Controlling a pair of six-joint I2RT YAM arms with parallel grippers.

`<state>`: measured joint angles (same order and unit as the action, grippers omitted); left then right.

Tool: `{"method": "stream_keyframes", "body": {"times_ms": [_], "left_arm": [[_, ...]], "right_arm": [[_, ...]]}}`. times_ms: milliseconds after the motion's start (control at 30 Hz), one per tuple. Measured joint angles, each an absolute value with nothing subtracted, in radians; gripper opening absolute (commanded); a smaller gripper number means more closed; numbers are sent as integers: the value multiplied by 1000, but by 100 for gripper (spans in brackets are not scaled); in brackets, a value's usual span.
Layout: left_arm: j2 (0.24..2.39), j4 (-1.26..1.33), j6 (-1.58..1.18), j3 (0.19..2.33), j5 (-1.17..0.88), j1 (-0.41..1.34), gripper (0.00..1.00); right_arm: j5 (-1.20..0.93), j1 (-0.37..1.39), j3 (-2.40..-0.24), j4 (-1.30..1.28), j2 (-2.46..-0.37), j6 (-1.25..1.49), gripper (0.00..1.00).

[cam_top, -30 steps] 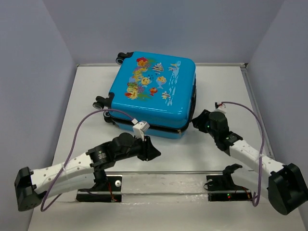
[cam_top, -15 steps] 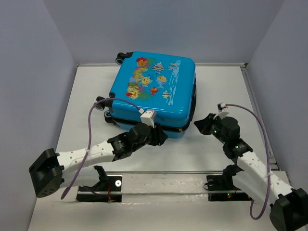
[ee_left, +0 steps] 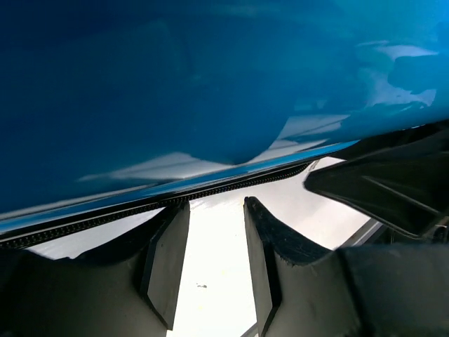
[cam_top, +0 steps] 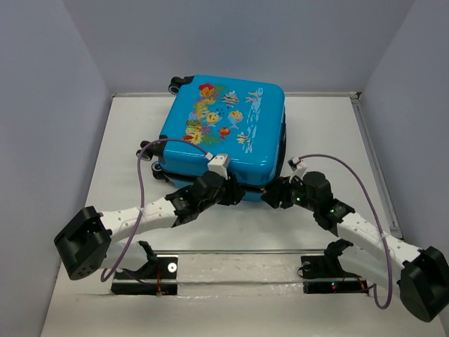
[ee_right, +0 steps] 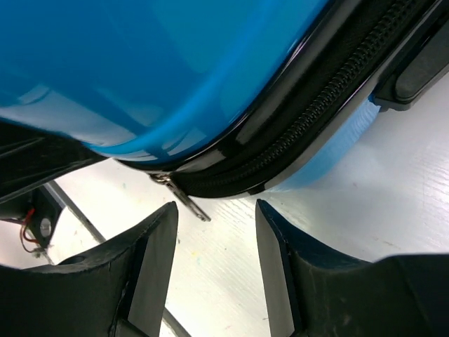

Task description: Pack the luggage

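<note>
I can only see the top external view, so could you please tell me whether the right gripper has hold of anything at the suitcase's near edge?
Observer: No. In the right wrist view the right gripper is open. A small metal zipper pull hangs from the corner of the luggage just ahead of its fingers, not clamped.
Operator: Thank you. How does the left gripper stand?
Observer: The left wrist view shows the left gripper open as well, with nothing between its fingers. It is aimed just below the black zipper line that runs under the blue shell.
</note>
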<state>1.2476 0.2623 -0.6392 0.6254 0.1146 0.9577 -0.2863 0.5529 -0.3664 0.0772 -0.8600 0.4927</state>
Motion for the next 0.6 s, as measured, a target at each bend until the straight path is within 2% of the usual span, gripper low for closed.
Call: {"method": "stream_keyframes", "body": {"times_ms": [300,467,600], "left_arm": [[1248,265,-635,625,103,949,48],[1256,266,-633,625,99,947,47],[1259,273,-627,625,101,942,47]], "right_arm": [[-281,585,-378,142,-964,487,31],[-250,670,-395,189,-993,493,8],[-122,761,-410,183,-1004,494,7]]}}
